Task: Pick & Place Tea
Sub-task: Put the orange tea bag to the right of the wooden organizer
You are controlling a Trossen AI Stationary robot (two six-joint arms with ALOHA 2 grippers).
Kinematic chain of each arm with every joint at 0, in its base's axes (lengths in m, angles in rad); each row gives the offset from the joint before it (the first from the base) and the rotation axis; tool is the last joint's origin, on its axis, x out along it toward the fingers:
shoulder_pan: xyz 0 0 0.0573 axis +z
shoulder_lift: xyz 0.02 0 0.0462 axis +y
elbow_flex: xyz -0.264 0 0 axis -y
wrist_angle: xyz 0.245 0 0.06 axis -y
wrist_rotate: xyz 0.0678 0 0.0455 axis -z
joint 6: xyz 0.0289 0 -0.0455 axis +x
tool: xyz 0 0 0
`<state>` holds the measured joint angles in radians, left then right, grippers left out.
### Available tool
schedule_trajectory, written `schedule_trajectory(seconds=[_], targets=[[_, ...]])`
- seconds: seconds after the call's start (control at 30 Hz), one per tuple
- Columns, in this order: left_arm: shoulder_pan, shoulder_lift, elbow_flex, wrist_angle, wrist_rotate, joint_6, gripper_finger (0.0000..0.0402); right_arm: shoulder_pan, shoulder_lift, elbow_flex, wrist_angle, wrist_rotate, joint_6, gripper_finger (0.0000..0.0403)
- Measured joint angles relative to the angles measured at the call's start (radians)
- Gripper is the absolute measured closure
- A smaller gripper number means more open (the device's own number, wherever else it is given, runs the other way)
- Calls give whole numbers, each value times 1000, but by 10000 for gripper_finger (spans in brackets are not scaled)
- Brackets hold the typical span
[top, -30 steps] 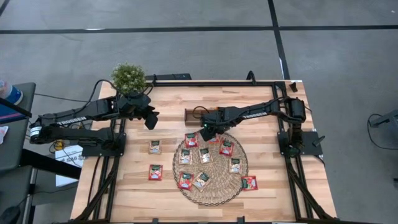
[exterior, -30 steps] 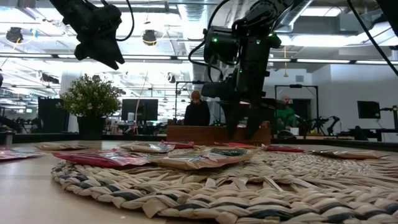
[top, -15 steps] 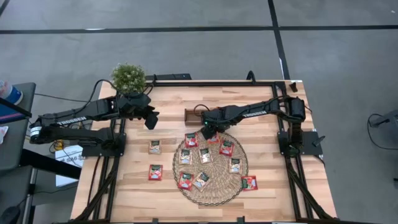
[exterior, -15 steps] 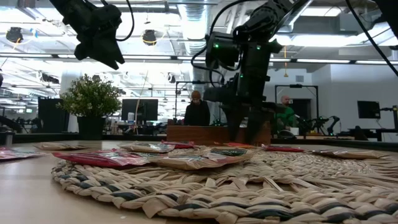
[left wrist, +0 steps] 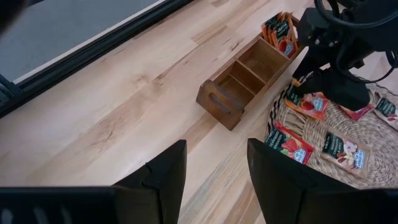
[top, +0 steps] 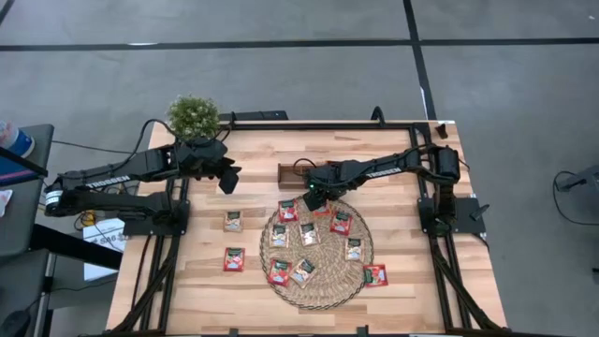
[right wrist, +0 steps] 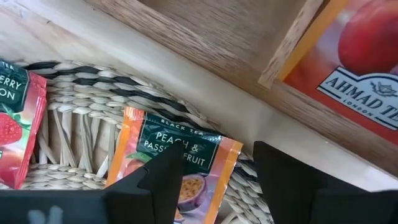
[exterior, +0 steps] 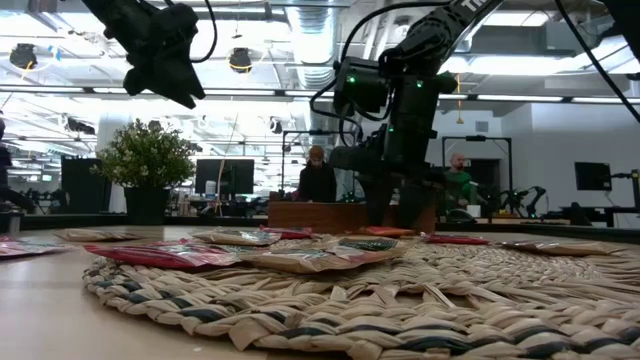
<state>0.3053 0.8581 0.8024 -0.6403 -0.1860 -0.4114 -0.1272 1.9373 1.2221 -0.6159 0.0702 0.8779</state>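
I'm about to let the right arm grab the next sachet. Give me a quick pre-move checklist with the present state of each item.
1. Right gripper over the peach and passion fruit sachet: ok, the sachet lies between its fingers.
2. Right gripper open: ok, a gap shows between the fingers.
3. Sachet free of neighbours: ok, the strawberry sachet lies apart on the wicker mat.
4. Wooden tray has room: ok, two compartments look empty.
5. Left gripper out of the way: ok, open, raised off the mat.
6. Contact with the sachet: cannot tell.
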Motion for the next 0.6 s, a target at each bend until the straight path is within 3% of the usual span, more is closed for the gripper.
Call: schedule_trajectory(seconds=[0.6], targets=[[0,0,0,0,0,0,240,0,0,0,5,9,-42,314]])
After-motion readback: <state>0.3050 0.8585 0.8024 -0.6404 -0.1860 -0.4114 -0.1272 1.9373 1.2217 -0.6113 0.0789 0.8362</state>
